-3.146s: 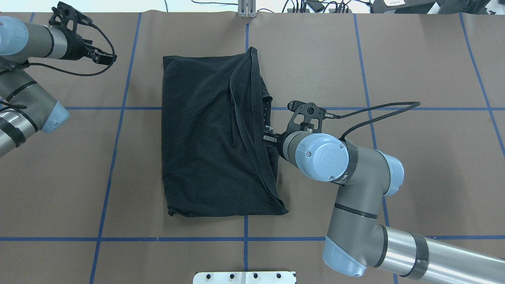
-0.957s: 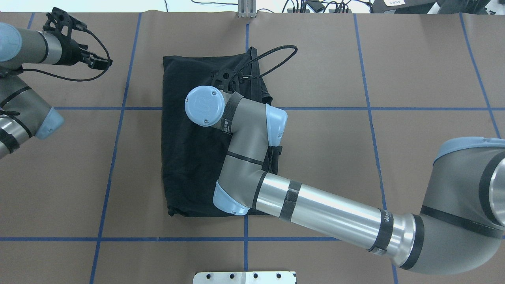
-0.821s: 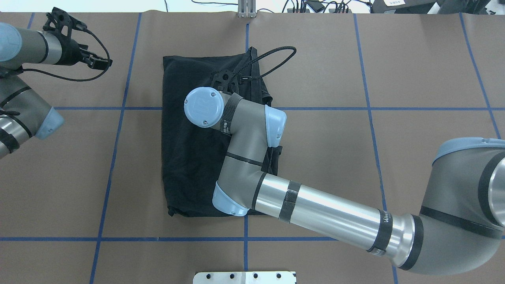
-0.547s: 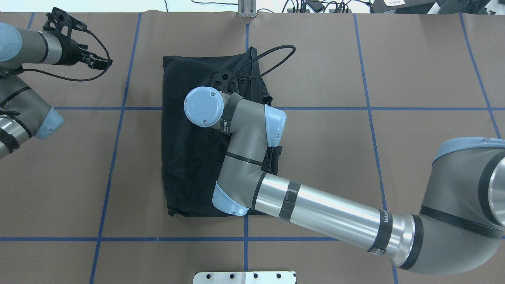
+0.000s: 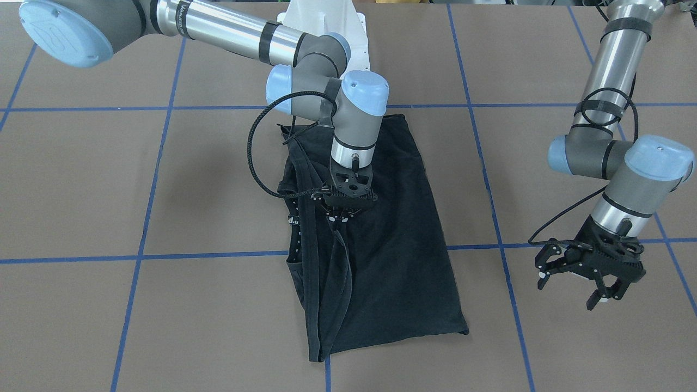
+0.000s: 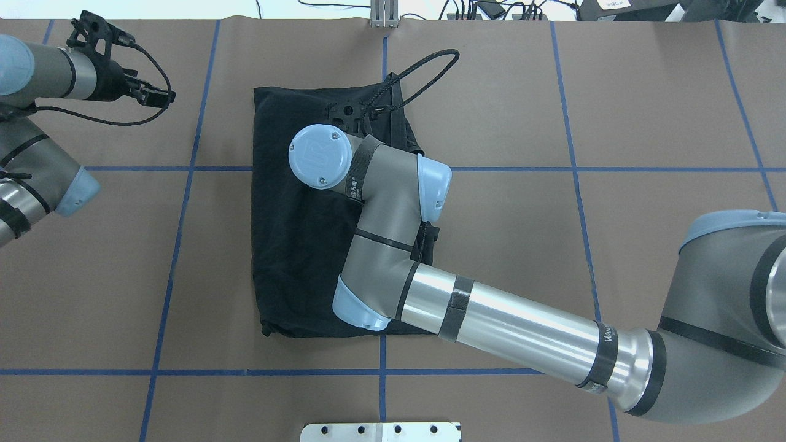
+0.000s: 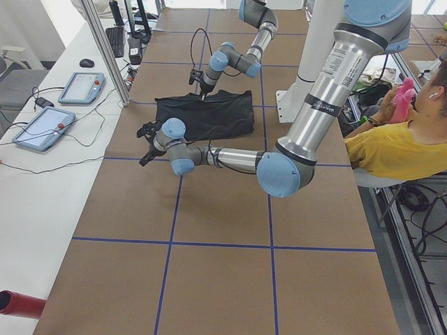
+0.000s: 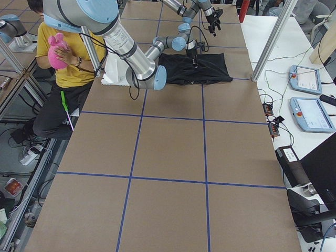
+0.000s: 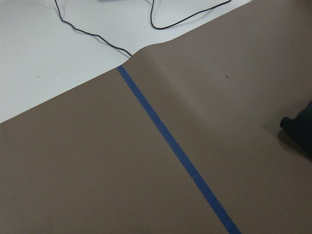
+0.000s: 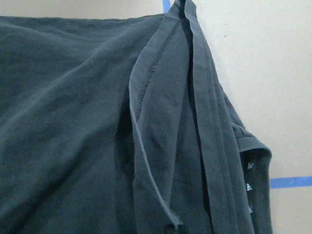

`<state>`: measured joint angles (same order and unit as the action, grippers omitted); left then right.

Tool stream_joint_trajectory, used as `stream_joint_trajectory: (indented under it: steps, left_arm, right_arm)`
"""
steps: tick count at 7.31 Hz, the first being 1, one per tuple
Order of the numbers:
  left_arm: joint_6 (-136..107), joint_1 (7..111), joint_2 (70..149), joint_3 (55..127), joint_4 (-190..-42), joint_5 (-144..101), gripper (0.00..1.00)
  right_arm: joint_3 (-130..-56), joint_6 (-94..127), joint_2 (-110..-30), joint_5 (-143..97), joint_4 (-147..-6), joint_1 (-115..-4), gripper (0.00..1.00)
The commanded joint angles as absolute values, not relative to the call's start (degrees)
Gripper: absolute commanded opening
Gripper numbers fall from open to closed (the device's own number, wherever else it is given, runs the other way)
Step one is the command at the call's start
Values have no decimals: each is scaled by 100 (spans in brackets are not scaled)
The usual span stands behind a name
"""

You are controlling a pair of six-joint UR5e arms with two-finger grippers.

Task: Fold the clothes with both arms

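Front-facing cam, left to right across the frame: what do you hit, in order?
right arm's large blue joint cap → black T-shirt → left gripper, jaws spread. The right gripper sits over the shirt, so it is left out of the order.

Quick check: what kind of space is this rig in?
Probably a robotics lab workcell: a paper-covered table gridded with blue tape, teach pendants on the side bench, a seated person close by.
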<state>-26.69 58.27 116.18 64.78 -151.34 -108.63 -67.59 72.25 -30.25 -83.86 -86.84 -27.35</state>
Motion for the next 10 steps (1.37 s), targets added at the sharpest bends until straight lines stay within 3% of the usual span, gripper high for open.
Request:
stream_joint_trajectory:
  steps: [1, 6, 7, 8, 9, 10]
  left_arm:
    - [-2681, 5827, 11619, 6486, -15135, -10863, 100]
    - [-2689, 5827, 11619, 6486, -15144, -10863, 100]
    - [-2689, 5827, 11619, 6486, -15144, -10863, 100]
    - [-2689, 5827, 11619, 6486, -15144, -10863, 100]
    - [-2689, 5827, 11619, 6486, -15144, -10863, 100]
    - [-2689, 5827, 11619, 6478, -15135, -10863, 100]
  right_arm:
    - [-6855, 7207, -3181, -8429, -8692, -2803, 0]
    - [-8612, 7216, -4876, -8385, -8684, -2743, 2]
    - [-8605, 7216, -4878, -8385, -8684, -2716, 30]
    - [-8596, 7225, -4861, -8393, -8684, -2707, 90]
    - [-8665, 7286, -4791, -8411, -8684, -2777, 100]
    - [-8727, 7286, -4660, -8637, -8701, -2908, 100]
